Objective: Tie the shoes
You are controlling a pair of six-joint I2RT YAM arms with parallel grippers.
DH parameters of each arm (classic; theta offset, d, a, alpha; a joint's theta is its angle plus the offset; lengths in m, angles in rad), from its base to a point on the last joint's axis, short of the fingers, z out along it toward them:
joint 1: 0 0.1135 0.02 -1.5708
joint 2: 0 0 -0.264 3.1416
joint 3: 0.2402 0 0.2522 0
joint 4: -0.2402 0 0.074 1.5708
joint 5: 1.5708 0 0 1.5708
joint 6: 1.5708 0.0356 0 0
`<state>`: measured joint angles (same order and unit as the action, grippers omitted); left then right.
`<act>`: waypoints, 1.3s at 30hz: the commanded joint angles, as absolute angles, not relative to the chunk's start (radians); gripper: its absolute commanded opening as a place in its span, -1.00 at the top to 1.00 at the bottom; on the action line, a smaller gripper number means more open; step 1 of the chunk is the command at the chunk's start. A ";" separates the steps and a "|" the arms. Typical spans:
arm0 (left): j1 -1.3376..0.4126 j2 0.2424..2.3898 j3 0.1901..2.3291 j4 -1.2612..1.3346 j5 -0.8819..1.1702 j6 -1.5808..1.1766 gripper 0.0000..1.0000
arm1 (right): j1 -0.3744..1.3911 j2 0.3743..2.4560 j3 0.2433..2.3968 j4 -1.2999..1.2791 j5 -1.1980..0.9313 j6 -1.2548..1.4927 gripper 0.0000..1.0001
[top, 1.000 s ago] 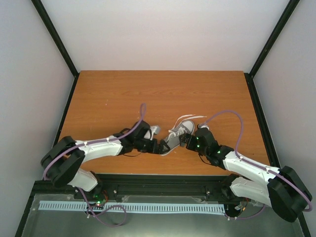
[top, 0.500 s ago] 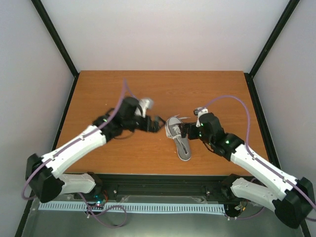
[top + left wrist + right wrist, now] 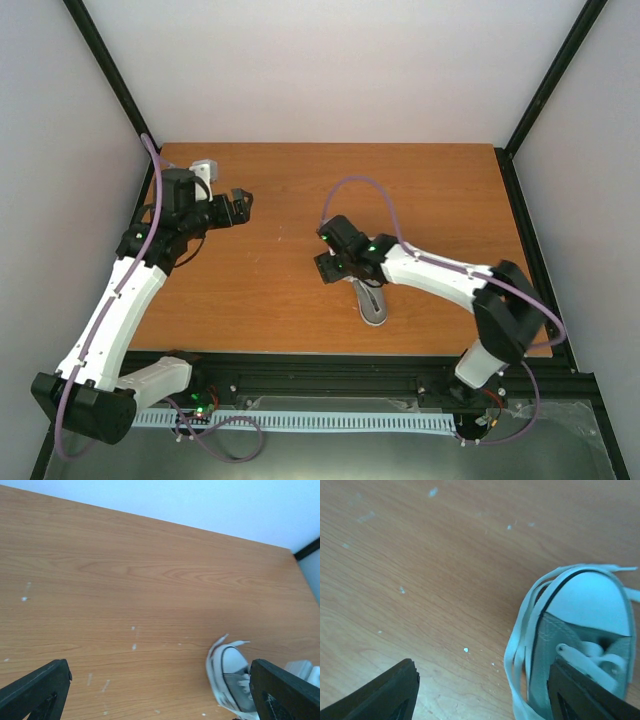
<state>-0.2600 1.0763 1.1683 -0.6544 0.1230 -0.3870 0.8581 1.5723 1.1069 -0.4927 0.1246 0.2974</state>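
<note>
R pincer [image 3: 484,665]: fingers [image 3: 390,692] are held apart w/ a clear gap btwn them, and nothing is clamped. In the R wrist view a loose loop of white lace [image 3: 516,655] is seen lying on the tabletop [image 3: 420,555] within that gap. One finger is overlapped w/ the grey shoe [image 3: 580,630] at the lower right of the frame; whether contact is made can't be told. The shoe's white toe cap [image 3: 592,597] is pointed away from the pincer. The lace ends are trailed loose around the toe, and a crossed stretch of lace is visible over the tongue.

From the top view, the R pincer is held low just beside the shoe's far end, w/ the R arm bent across it. The shoe is placed right of centre, near the front edge of the tabletop, and is partly hidden under the wrist. A purple cable [image 3: 360,185] is looped above the R arm.

L pincer [image 3: 160,667]: fingers are spread fully wide, w/ bare wood and part of the shoe seen btwn them. It is positioned at the far-left part of the tabletop, near the L wall, well apart from the shoe. In the L wrist view the shoe is seen small at lower right, partly hidden behind one finger. Small white specks [image 3: 133,628] are scattered over the wood.
</note>
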 commanded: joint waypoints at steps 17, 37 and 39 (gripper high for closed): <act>-0.236 1.071 1.138 -0.706 0.112 -0.319 -1.00 | 0.840 1.983 1.311 -0.547 0.284 0.380 -0.30; -0.236 1.087 1.140 -0.710 0.171 -0.314 -1.00 | 0.756 2.046 1.348 -0.534 0.234 0.415 -0.24; -0.236 1.088 1.139 -0.710 0.175 -0.315 -0.99 | 0.741 2.062 1.360 -0.521 0.184 0.404 -0.18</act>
<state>-0.2420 1.0821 1.1282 -0.7044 0.1501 -0.3351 0.7761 2.0117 1.3373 -0.5514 0.2523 0.4095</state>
